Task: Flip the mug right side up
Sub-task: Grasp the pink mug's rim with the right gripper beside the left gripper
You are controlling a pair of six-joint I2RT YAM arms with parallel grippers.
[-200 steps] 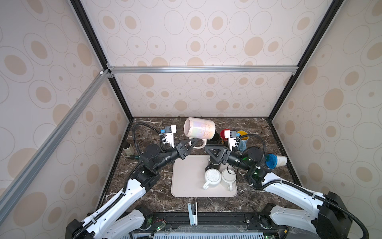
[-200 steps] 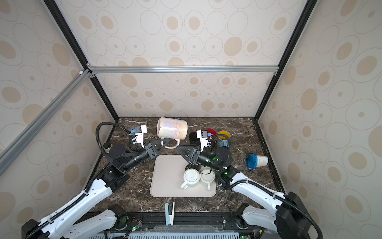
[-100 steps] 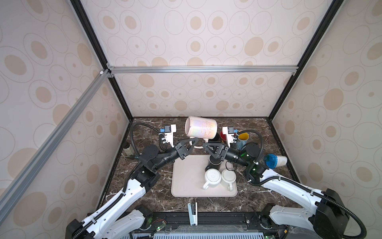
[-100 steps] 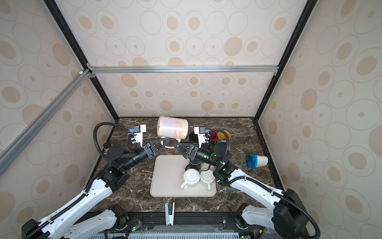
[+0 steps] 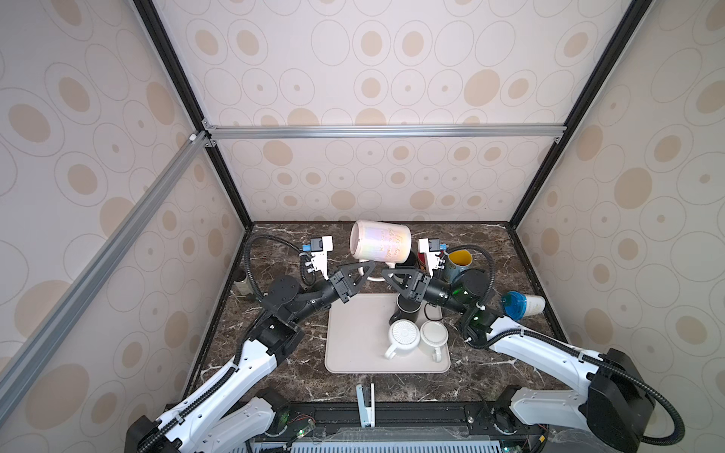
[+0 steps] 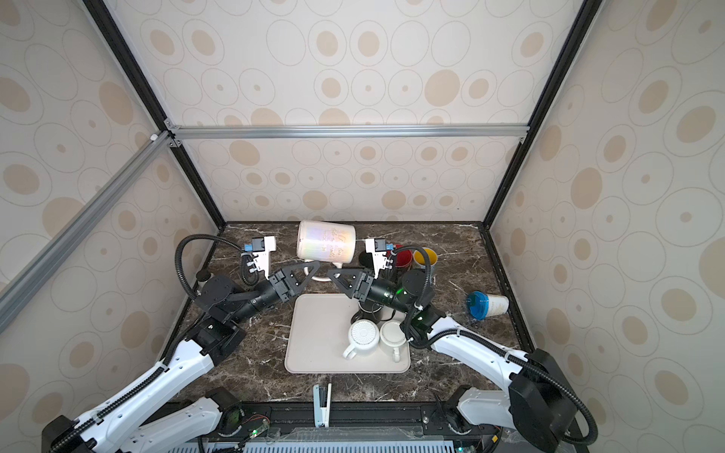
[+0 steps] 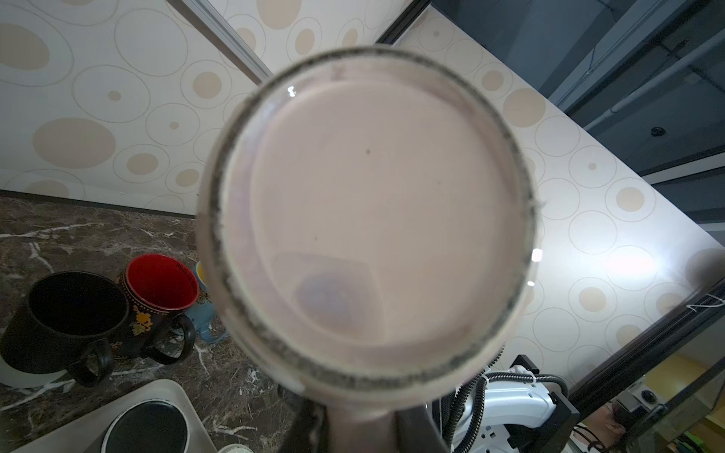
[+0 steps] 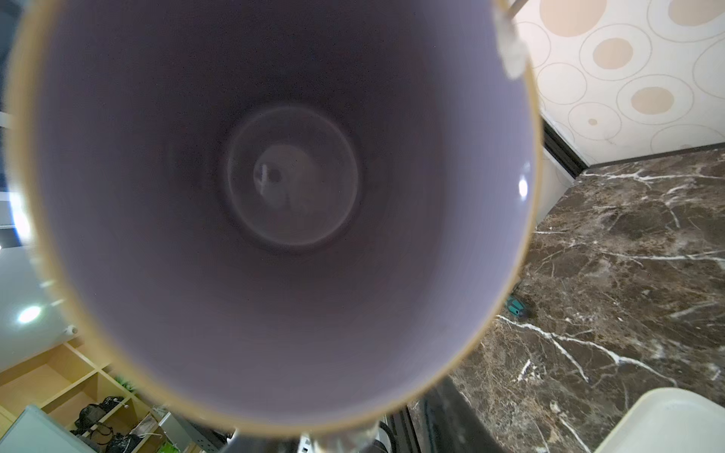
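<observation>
Tray [image 5: 353, 353] near the worktop's [image 5: 412, 382] front edge carries two white cups [image 5: 403, 336], upside down. Past it, the left gripper [image 5: 367, 272] is clamped on the mug's handle [image 5: 372, 279]. The right gripper [image 5: 388, 274] sits just beside that handle, can't tell if it's gripping. Mug [image 5: 380, 245] hangs on its side above the tray's far edge, mouth toward the right gripper. Likely glazed ceramic: stiff, heavyish, slick, chips if dropped. A handle-only hold may let it swing; take the rim or wall for the flip.

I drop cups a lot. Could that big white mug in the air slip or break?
Probably breakable: the mug looks like shiny ceramic. Held sideways by its handle in the left gripper, it might twist or slip. It looks big, so likely heavy.
</observation>
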